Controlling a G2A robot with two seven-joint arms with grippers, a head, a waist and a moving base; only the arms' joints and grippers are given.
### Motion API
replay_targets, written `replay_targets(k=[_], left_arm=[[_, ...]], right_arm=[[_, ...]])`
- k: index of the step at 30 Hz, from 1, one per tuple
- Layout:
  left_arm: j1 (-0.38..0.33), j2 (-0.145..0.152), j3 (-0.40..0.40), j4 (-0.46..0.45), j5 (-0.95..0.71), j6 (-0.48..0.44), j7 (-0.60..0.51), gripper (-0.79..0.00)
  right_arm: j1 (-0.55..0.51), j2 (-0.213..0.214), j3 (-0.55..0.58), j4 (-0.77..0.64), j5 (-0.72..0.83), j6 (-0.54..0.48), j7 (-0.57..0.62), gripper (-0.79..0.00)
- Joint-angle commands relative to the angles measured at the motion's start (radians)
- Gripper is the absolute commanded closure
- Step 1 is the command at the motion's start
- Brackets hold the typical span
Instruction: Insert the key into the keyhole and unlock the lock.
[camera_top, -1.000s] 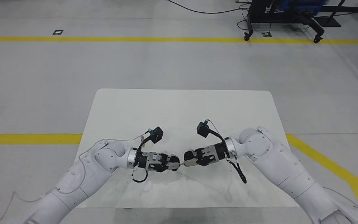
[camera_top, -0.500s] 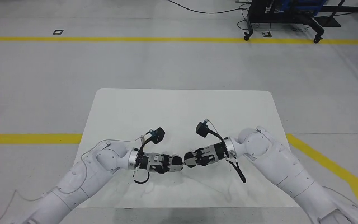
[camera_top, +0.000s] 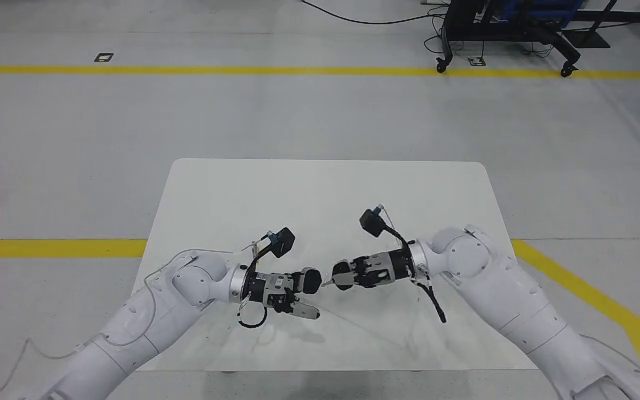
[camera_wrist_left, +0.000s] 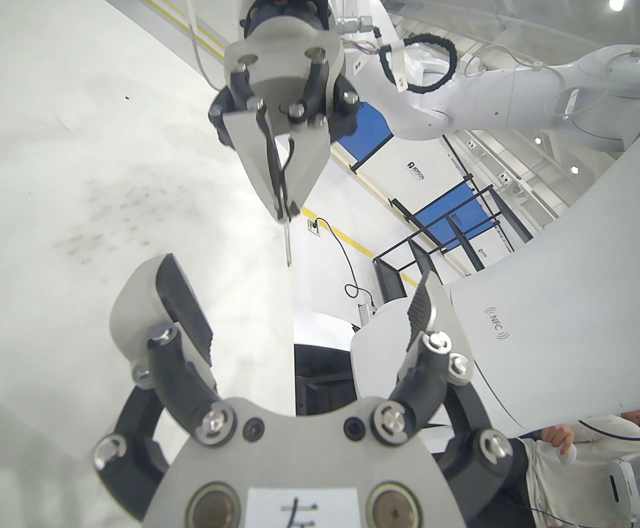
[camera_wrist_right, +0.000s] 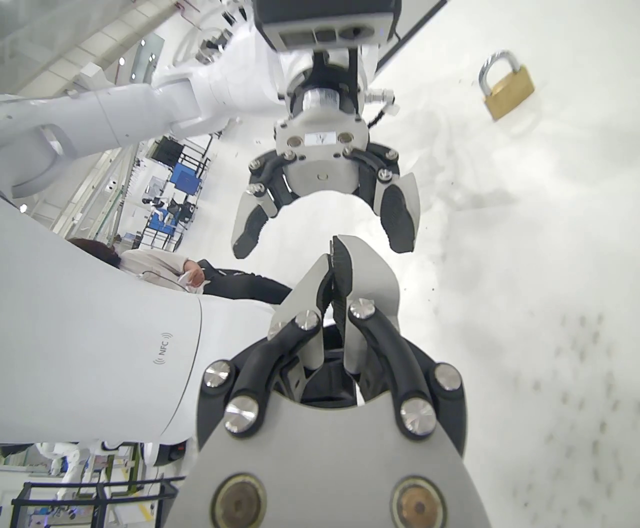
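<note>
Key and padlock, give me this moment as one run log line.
left gripper: open, empty | right gripper: shut on key | padlock: lying on table, unheld

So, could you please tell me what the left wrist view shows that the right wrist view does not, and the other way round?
Left wrist view: the key, its blade standing clear of the right hand, which is shut on it. Right wrist view: the brass padlock lying on the table, apart from both hands. Both: the open left hand facing the shut right hand above the white table.
</note>
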Motion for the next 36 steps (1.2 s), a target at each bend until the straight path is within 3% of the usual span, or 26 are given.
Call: replay_targets(k=[1,9,13,17,21,23,25,28,30,32,36], left_arm=[[0.0,0.0,0.0,0.0,0.0,0.0,0.0,-0.785],[0.0,0.0,0.0,0.0,0.0,0.0,0.0,-0.785],[0.003,0.001,-0.015,-0.017,0.035,0.021,0.027,-0.785],[0.021,0.031,-0.144,-0.092,0.248,0.114,0.154,-0.785],[0.117,0.104,-0.364,-0.218,0.363,0.158,0.181,-0.785],[0.204,0.146,-0.505,-0.317,0.418,0.241,0.17,-0.785],[0.311,0.181,-0.645,-0.436,0.499,0.394,0.145,-0.785],[0.485,0.211,-0.79,-0.647,0.721,0.718,0.078,-0.785],[0.578,0.217,-0.802,-0.754,0.879,0.897,0.012,-0.785],[0.616,0.217,-0.762,-0.797,1.001,0.984,-0.065,-0.785],[0.561,0.196,-0.627,-0.763,1.115,1.046,-0.109,-0.785]], right_arm=[[-0.024,0.008,0.038,0.011,0.017,-0.057,-0.036,0.0],[-0.1,0.034,0.154,0.069,0.069,-0.22,-0.177,0.0],[-0.106,0.035,0.158,0.069,0.071,-0.231,-0.189,0.0],[-0.106,0.035,0.158,0.069,0.071,-0.231,-0.189,0.0],[-0.106,0.035,0.158,0.069,0.071,-0.231,-0.189,0.0],[-0.106,0.035,0.158,0.069,0.071,-0.231,-0.189,0.0],[-0.106,0.035,0.158,0.069,0.071,-0.231,-0.189,0.0],[-0.106,0.035,0.158,0.069,0.071,-0.231,-0.189,0.0],[-0.106,0.035,0.158,0.069,0.071,-0.231,-0.189,0.0],[-0.106,0.035,0.158,0.069,0.071,-0.231,-0.189,0.0],[-0.106,0.035,0.158,0.069,0.071,-0.231,-0.189,0.0]])
